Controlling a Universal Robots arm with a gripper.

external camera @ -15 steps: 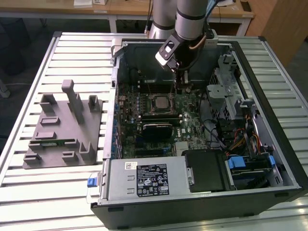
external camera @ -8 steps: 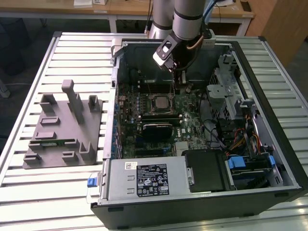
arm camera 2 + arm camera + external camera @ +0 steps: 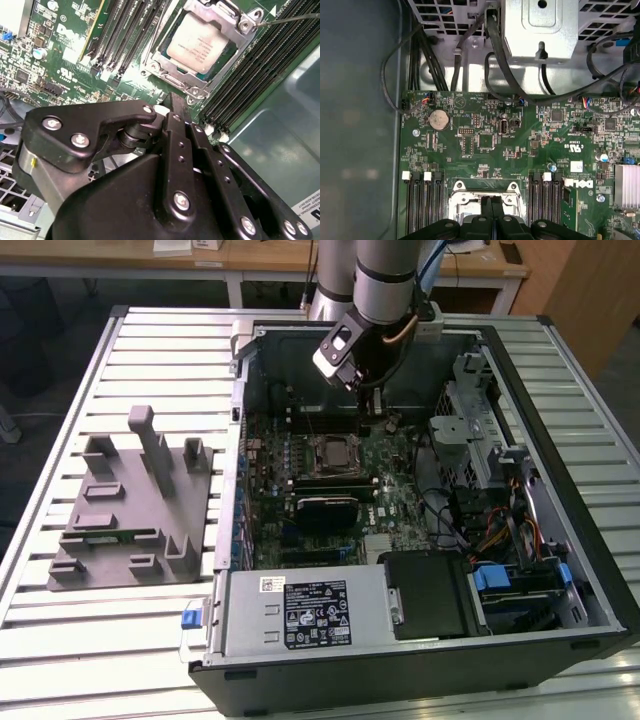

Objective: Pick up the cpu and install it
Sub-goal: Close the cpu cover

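A knock looks like the main risk. The jaws hang clenched together, gripping nothing I can see. A drop or sideways drift could drive their tips into the cpu [image 3: 199,44] or the metal socket frame [image 3: 172,70] around it, or scrape the memory slots [image 3: 260,65] alongside. The cpu lies flat inside that frame, just ahead of and beneath the jaws, apart from them. The arm [image 3: 385,280] reaches down into the open computer case [image 3: 590,570], wrist tilted over the motherboard [image 3: 485,145].
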